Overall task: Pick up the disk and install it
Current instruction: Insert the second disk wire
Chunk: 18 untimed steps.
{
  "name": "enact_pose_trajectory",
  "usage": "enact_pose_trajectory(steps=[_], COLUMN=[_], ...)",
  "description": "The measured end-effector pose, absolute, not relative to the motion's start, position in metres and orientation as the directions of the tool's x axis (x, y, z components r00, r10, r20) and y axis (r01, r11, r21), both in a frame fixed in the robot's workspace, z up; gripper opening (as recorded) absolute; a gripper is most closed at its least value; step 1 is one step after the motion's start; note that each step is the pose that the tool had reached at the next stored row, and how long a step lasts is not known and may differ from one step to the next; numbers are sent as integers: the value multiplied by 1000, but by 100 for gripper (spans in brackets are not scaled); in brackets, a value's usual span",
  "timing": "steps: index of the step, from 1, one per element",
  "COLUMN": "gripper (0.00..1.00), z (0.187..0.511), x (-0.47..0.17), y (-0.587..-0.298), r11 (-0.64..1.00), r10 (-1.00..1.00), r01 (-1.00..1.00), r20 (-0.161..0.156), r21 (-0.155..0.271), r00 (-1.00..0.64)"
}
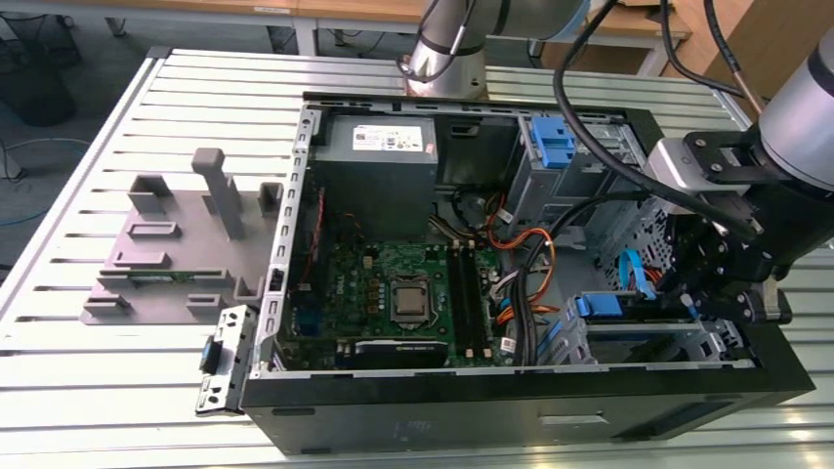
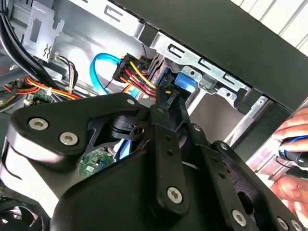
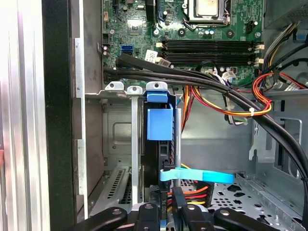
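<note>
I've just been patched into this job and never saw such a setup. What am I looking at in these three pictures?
The exterior view looks down on an open computer case lying on a slatted metal table, with a robot arm reaching into it. Beside the case sits a grey holder rack. Both wrist views come from cameras riding on the arm. The arm's hand is down in the drive bay; whether it grips anything cannot be told. The disk, in its blue carrier, stands in the bay slot just ahead of the hand. A green circuit board covers part of the case floor.

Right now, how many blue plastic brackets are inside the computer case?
2. Far bracket, toward the exterior view's right of the power supply; near bracket, in the bay beside the arm, which may hide others.
</note>
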<state>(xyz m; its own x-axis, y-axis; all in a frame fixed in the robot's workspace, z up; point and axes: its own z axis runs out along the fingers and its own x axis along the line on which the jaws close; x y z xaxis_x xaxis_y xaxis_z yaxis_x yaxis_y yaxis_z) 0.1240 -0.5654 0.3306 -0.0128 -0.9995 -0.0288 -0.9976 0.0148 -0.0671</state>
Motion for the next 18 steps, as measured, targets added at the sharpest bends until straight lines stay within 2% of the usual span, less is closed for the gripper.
enact_pose_trajectory(steps=[5,7,8,18], gripper=[24,22,18,18], z=[331,331,331,334], x=[124,124,124,124], y=[-565,-565,-565,-565], r11=[15,15,15,15], r10=[-1000,-1000,-1000,-999], r01=[-998,-998,-998,-998], r20=[-28,-28,-28,-29], r21=[-67,-67,-67,-67], r00=[-13,-13,-13,-13])
